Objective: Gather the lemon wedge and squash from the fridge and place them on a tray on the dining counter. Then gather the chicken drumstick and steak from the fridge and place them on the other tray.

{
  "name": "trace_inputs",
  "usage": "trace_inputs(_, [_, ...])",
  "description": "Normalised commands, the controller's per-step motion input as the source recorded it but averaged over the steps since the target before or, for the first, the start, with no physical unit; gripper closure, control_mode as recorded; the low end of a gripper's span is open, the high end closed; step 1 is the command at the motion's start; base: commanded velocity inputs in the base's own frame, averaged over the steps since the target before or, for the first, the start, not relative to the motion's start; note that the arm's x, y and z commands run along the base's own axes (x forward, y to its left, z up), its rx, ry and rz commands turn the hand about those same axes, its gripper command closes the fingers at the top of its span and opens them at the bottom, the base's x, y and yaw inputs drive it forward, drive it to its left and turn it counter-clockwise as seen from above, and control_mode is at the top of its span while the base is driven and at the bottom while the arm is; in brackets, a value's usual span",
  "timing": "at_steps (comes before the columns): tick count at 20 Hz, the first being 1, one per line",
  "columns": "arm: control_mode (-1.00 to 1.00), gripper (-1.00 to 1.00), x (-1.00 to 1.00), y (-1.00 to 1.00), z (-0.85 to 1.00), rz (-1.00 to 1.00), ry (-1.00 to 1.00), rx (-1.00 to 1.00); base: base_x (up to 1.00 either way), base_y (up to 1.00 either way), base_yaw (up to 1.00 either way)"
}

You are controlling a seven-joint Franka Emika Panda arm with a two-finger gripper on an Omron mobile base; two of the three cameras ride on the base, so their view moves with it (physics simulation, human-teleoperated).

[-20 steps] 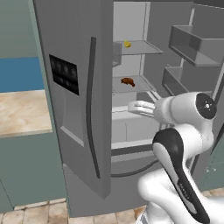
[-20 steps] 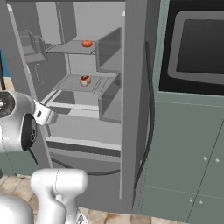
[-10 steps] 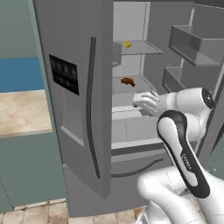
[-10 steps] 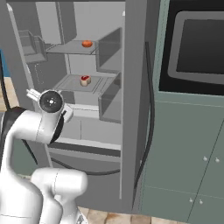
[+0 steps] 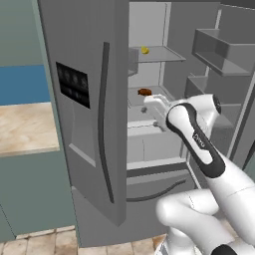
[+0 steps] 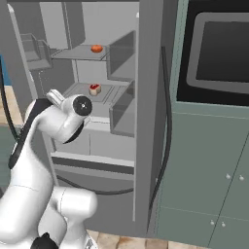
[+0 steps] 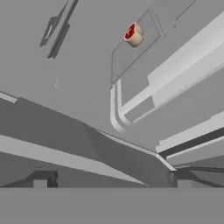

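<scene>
The fridge stands with its doors open. A yellow lemon wedge point(image 5: 144, 50) lies on the upper shelf, and a brown chicken drumstick point(image 5: 145, 91) on the middle shelf below it. In the right base view an orange squash point(image 6: 97, 48) sits on the upper shelf and a red-and-white steak point(image 6: 95, 89) on the middle shelf. The steak point(image 7: 134, 35) also shows far ahead in the hand view. My gripper point(image 5: 149, 101) point(image 6: 55, 95) point(image 7: 112, 181) hangs open and empty at the front of the middle shelf, a little short of the drumstick.
The left fridge door point(image 5: 84, 104) stands close beside the arm on the left. Door bins point(image 5: 219, 50) jut out on the right door. Drawers point(image 5: 149, 144) sit under the middle shelf. A wall oven point(image 6: 219, 48) and cabinets stand right of the fridge.
The arm has swung its elbow up and pushed the hand forward and higher, from in front of the drawers to the middle shelf's front. The jaws stayed open.
</scene>
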Motion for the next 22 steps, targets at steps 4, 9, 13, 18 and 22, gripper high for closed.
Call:
trace_inputs(4, [-1.00, -1.00, 0.66, 0.49, -0.11, 0.13, 0.14, 0.14, 0.00, 0.00, 0.00])
trace_inputs(9, [-1.00, -1.00, 0.28, 0.61, -0.23, 0.17, 0.08, 0.11, 0.00, 0.00, 0.00])
trace_inputs(13, [-1.00, -1.00, 0.06, 0.75, -0.26, 0.18, 0.03, 0.09, 0.00, 0.00, 0.00])
trace_inputs(18, [-1.00, -1.00, -0.21, 0.92, -0.22, 0.19, 0.00, 0.04, 0.00, 0.00, 0.00])
trace_inputs(22, [-1.00, -1.00, -0.61, 1.00, -0.02, 0.22, 0.00, 0.00, 0.00, 0.00, 0.00])
